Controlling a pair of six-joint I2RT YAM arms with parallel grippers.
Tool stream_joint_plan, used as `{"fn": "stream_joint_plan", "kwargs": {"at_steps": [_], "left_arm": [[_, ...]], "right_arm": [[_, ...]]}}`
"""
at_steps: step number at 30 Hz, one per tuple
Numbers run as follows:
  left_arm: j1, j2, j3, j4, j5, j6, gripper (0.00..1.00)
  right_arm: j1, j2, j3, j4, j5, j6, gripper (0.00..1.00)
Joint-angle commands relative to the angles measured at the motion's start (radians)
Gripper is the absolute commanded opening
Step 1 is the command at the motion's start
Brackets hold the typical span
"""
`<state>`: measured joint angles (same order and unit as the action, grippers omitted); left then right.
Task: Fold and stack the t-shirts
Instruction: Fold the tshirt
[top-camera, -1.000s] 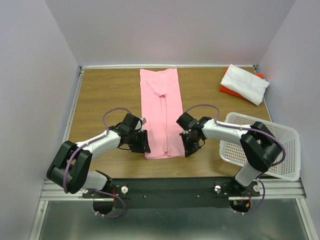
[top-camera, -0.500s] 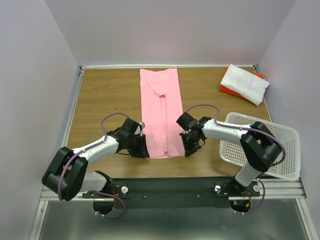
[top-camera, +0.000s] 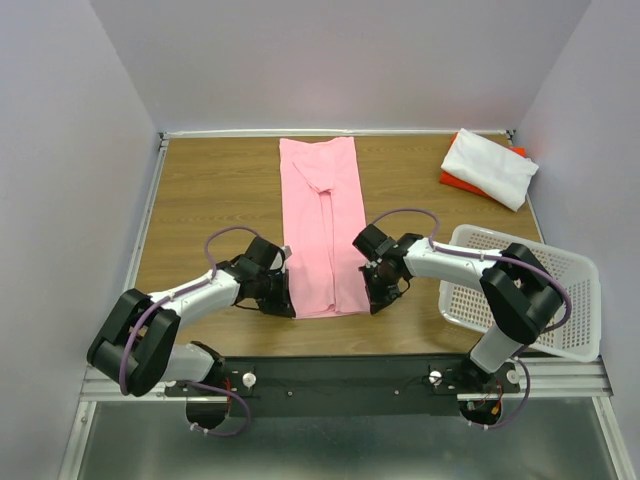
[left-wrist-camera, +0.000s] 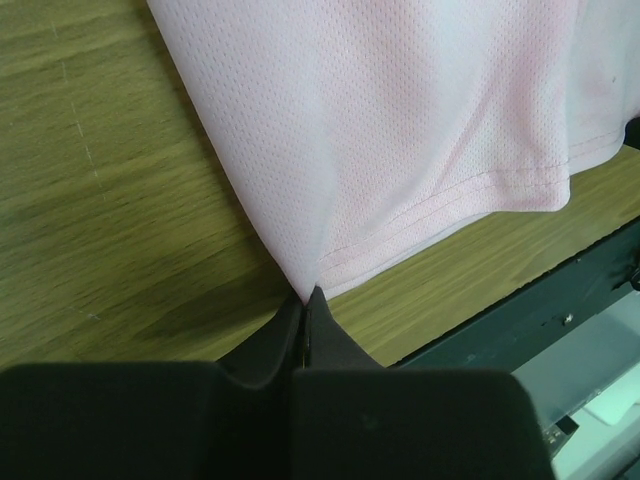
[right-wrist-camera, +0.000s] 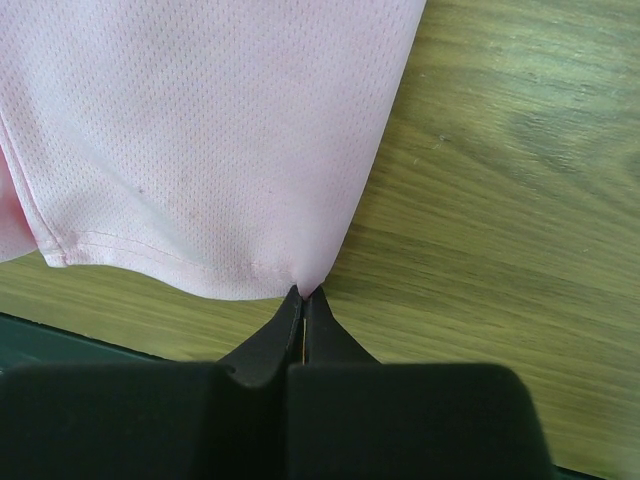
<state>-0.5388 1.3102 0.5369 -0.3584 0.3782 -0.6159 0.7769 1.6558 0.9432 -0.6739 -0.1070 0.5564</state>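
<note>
The wooden tabletop (top-camera: 210, 190) before me carries the pink t-shirt (top-camera: 322, 220) mid-table, the orange-red t-shirt (top-camera: 448, 180) far right, and the white basket (top-camera: 585, 300) near right.

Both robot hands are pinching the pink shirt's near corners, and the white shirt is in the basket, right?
Not quite. The left gripper and right gripper do pinch the pink t-shirt's near corners, but the top view shows the white t-shirt outside the basket, on the orange-red t-shirt.
</note>
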Motion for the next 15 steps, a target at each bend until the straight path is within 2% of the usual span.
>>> {"fn": "stream_joint_plan", "kwargs": {"at_steps": [1,15], "left_arm": [[-0.006,-0.002,0.012,-0.04,-0.045,0.022,0.0],[-0.006,-0.029,0.136,-0.143,-0.114,0.036,0.0]], "right_arm": [[-0.004,0.019,0.015,-0.012,0.018,-0.006,0.0],[-0.004,-0.027,0.118,-0.122,0.081,0.01,0.01]]}}
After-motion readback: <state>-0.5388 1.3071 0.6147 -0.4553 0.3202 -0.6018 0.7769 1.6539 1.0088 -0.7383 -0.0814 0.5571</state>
